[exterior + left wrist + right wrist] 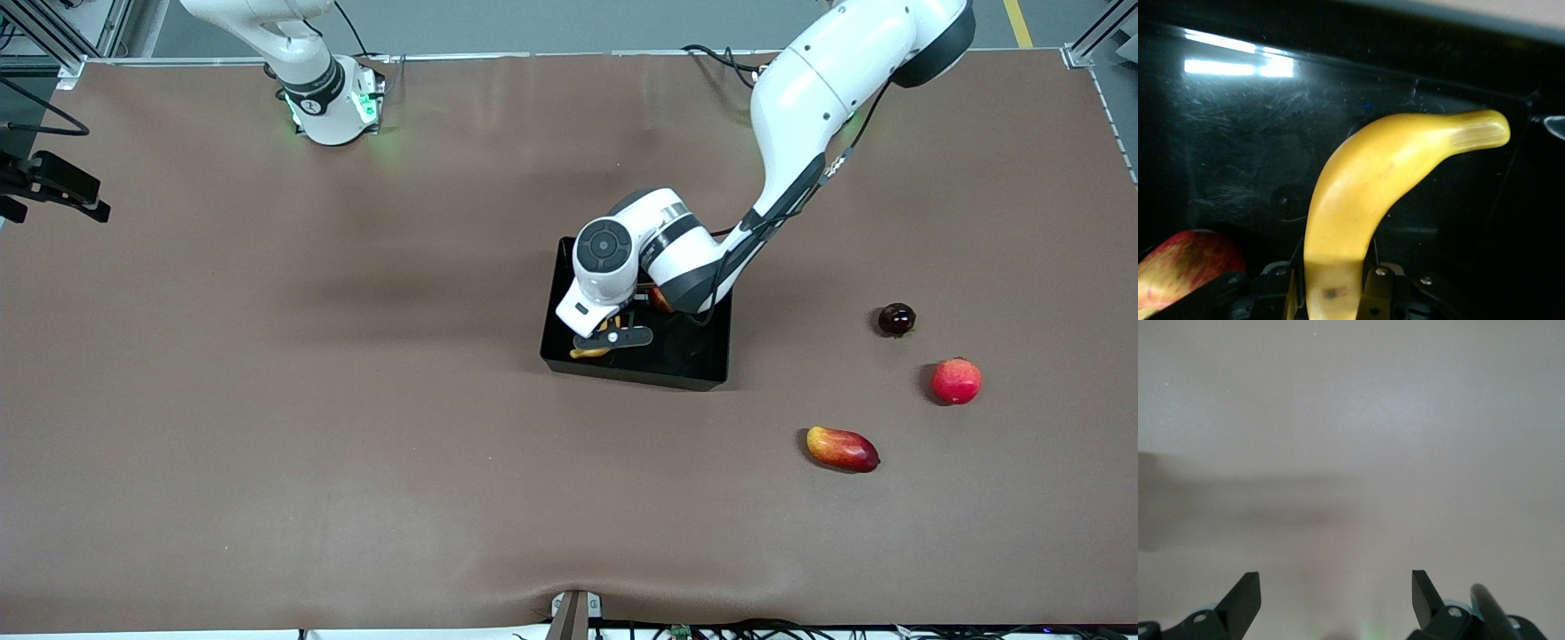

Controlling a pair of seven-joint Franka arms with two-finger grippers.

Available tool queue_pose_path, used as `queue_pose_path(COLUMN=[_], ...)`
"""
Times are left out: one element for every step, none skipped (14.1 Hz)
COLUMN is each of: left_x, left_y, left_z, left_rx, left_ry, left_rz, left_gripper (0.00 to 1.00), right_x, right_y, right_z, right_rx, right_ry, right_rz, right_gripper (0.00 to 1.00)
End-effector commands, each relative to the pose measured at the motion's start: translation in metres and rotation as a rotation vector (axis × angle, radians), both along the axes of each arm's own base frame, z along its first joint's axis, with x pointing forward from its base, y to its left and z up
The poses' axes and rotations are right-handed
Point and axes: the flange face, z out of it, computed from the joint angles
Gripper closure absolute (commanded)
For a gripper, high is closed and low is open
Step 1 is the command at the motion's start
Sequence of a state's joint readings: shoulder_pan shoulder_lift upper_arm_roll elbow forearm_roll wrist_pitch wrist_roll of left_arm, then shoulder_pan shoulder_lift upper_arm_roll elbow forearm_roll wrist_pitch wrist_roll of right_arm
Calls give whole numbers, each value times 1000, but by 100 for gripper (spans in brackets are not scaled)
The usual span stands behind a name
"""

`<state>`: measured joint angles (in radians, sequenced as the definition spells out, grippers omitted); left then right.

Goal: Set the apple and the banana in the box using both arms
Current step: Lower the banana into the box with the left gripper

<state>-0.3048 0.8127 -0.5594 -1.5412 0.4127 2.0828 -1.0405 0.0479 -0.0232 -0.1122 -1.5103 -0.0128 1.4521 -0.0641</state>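
The black box [636, 373] lies mid-table. My left arm reaches into it, and my left gripper [606, 341] is shut on the yellow banana [589, 352] low inside the box at the end toward the right arm. In the left wrist view the banana [1365, 193] curves out from between the fingers [1381, 287] over the glossy box floor [1238, 133]. The apple [1178, 270], red with yellow streaks, lies in the box beside the gripper; in the front view only a sliver of it [659, 299] shows under the wrist. My right gripper [1336, 590] is open and empty over bare table, at the left edge of the front view.
Toward the left arm's end of the table lie a dark round fruit [896, 318], a pink-red round fruit [956, 380] and a red-yellow mango-like fruit [842, 448]. The right arm's base [333, 102] stands at the table's top edge. The right gripper [53, 182] juts in from the side.
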Motion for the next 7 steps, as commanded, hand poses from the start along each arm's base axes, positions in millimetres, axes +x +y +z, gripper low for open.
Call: queue_pose_path(left_x=[3, 6, 9, 17, 31, 45, 61], left_y=[-5, -4, -1, 5, 11, 17, 30], left_z=[-12, -13, -12, -7, 12, 27, 57], left_rx=[-1, -6, -2, 3, -9, -19, -19], left_ry=[-36, -48, -55, -70, -102, -125, -158], left_rz=[-1, 1, 3, 16, 29, 43, 55], left_gripper=[96, 72, 46, 11, 0, 0, 0], right_x=[-8, -8, -8, -8, -8, -7, -8], right_y=[-2, -2, -2, -2, -2, -2, -2], right_z=[5, 5, 5, 6, 6, 5, 6], right_rx=[23, 23, 23, 22, 22, 22, 22], right_ry=[-10, -10, -10, -12, -12, -10, -12], right_rz=[-1, -1, -1, -1, -1, -1, -2], right_gripper=[0, 0, 0, 0, 0, 0, 0])
